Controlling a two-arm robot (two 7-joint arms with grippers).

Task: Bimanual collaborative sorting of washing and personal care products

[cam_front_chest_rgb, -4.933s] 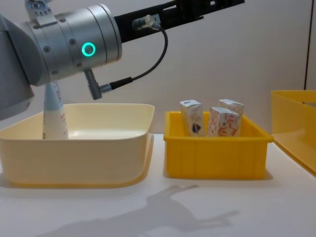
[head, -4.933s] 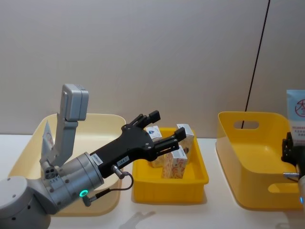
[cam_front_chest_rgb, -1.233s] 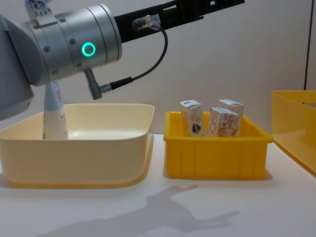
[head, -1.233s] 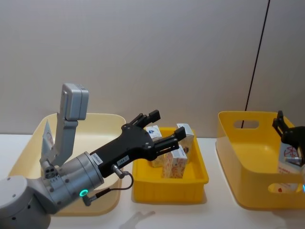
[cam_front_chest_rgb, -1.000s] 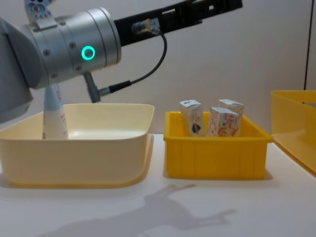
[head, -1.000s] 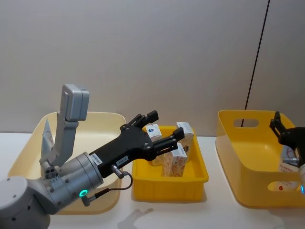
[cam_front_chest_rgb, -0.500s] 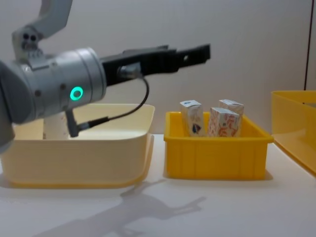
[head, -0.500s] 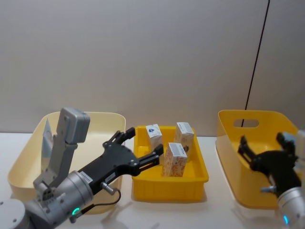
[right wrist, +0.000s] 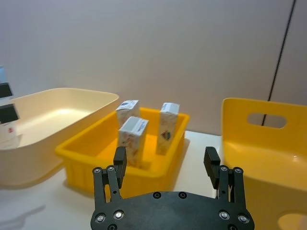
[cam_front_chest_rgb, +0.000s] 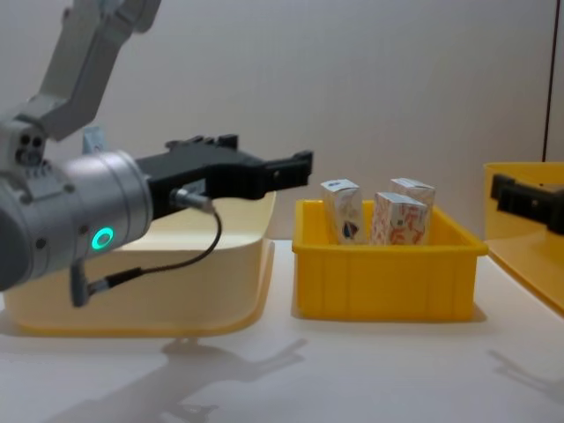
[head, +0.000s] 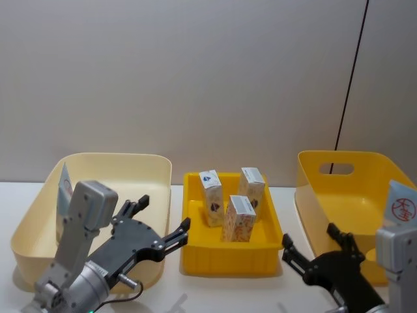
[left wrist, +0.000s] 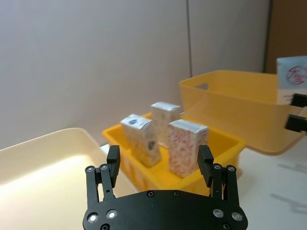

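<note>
My left gripper (head: 163,216), open and empty, hangs at the cream bin's (head: 39,222) near right corner. My right gripper (head: 311,242), open and empty, hangs before the right bin (head: 326,189). Beyond, between them, three cartons (head: 238,218) stand in the middle bin (head: 228,259). One tube (head: 64,186) stands in the cream bin, another in the right bin.

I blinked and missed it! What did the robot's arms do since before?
The right gripper lowered its blue tube into the big yellow bin, let go and drew back, open. The left gripper drew back from over the small yellow bin, open. The cartons and the other tube in the cream bin stayed put.
</note>
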